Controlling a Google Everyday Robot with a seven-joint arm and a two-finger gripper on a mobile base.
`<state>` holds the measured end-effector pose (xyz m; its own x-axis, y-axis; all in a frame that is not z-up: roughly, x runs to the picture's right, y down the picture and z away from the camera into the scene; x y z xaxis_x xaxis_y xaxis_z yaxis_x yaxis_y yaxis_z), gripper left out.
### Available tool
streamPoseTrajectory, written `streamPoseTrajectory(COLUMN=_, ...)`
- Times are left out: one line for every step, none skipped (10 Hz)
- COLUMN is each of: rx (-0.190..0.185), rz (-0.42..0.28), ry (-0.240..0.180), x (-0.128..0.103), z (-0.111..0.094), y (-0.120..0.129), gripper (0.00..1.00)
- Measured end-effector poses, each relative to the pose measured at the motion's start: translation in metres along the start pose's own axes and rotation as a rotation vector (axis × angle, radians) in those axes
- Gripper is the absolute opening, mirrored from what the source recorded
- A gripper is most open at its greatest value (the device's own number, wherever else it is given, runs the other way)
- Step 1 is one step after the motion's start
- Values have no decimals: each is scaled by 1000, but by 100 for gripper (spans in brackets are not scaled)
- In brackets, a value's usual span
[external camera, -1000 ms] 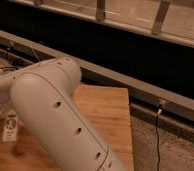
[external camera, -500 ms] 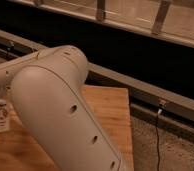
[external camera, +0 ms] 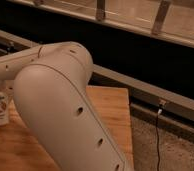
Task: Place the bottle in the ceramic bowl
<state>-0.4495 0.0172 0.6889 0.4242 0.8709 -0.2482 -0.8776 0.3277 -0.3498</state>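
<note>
Well, the gripper is hidden near the left edge behind the arm (external camera: 60, 110); it's closed, but I can't tell whether it grips the bottle (external camera: 0, 109), which shows upright at the left edge over the wooden table (external camera: 110, 115). No ceramic bowl in view, so the placing looks not yet done. The bottle's label carries an orange-and-white mark, unreadable.

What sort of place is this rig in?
Probably a lab or workshop space: wooden tabletop, speckled floor with a loose cable, glass panels on metal posts above a dark wall. The gripper, shut, is out of view past the left edge, beyond the arm, near the bottle.
</note>
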Motion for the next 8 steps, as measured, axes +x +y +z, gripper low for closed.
streamPoseTrajectory(rx=-3, rz=-3, ry=1, x=0, z=1, y=1, gripper=0)
streamPoseTrajectory(rx=-15, rz=-9, ry=-2, x=1, z=2, y=4, gripper=0)
streamPoseTrajectory(rx=-71, rz=-4, ry=-34, x=1, z=2, y=1, gripper=0)
streamPoseTrajectory(rx=-121, rz=0, ry=-66, x=-3, z=0, y=-9, gripper=0)
streamPoseTrajectory(rx=-212, rz=42, ry=-185, x=-24, z=-26, y=-63, gripper=0)
streamPoseTrajectory(rx=-214, rz=74, ry=-222, x=-28, z=-36, y=-94, gripper=0)
streamPoseTrajectory(rx=-215, rz=99, ry=-235, x=-29, z=-41, y=-106, gripper=0)
streamPoseTrajectory(rx=-205, rz=119, ry=-235, x=-30, z=-42, y=-114, gripper=0)
